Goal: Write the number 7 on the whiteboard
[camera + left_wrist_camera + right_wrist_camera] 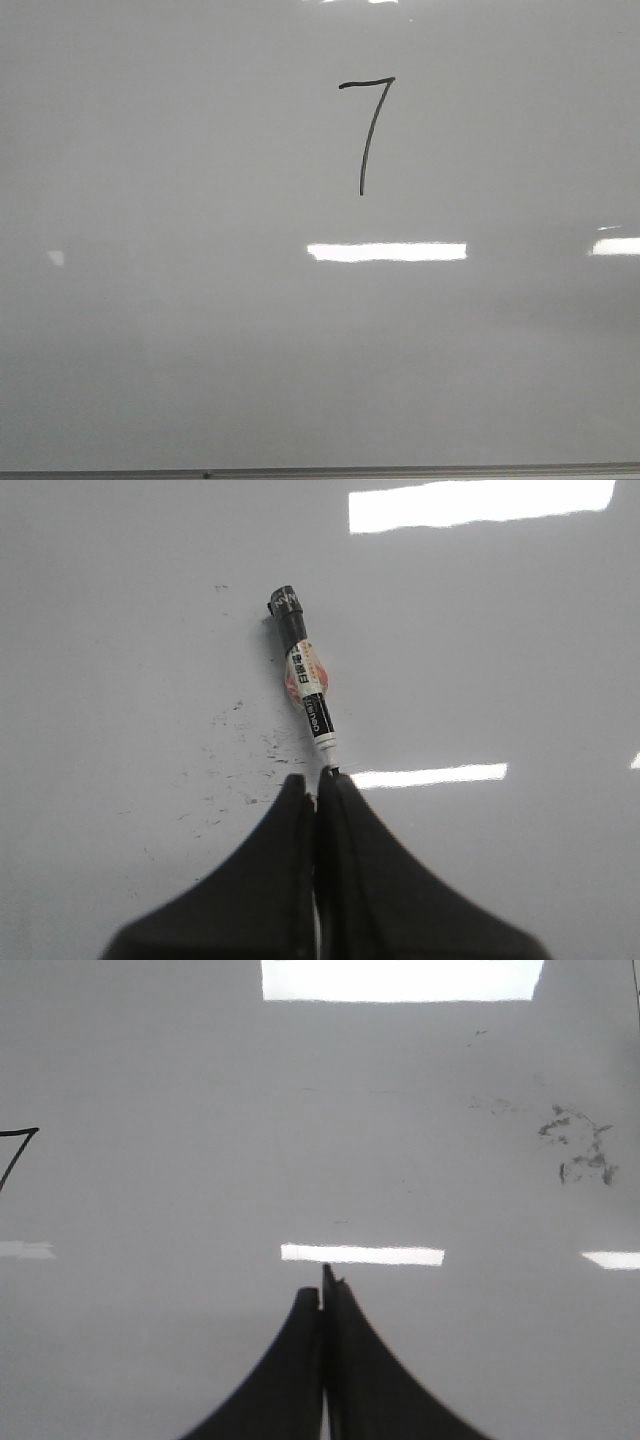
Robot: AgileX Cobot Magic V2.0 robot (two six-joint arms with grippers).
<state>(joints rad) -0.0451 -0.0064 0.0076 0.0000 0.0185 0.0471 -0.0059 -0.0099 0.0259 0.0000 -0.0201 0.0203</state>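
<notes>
Now, your readout, line by line.

Left arm: you see its gripper [318,780] from the wrist camera, dark fingers pointing over the board [150,350]; it does not show in the front view.
Left claw: clenched, fingers pressed together with only a hairline seam between them.
Marker [302,670]: it lies on the board just past the left fingertips, its white end by the tips, its black cap pointing away; you cannot tell whether the tips touch it.
Right arm: its gripper [322,1295] also shows only in its wrist view, poised over bare board.
Right claw: clenched on nothing, fingers meeting in a thin line.
7 [366,135]: it sits in the board's upper middle in the front view, bar on top, long stroke curving down; a corner of it [15,1155] shows at the edge of the right wrist view, well apart from the fingers.
Smudges: faint black specks [240,755] lie beside the marker; a darker patch [580,1150] lies off to one side of the right gripper.
Edges: a thin grey frame [400,470] runs along the board's near edge.
Room: plain board spreads around the 7 on all sides.
</notes>
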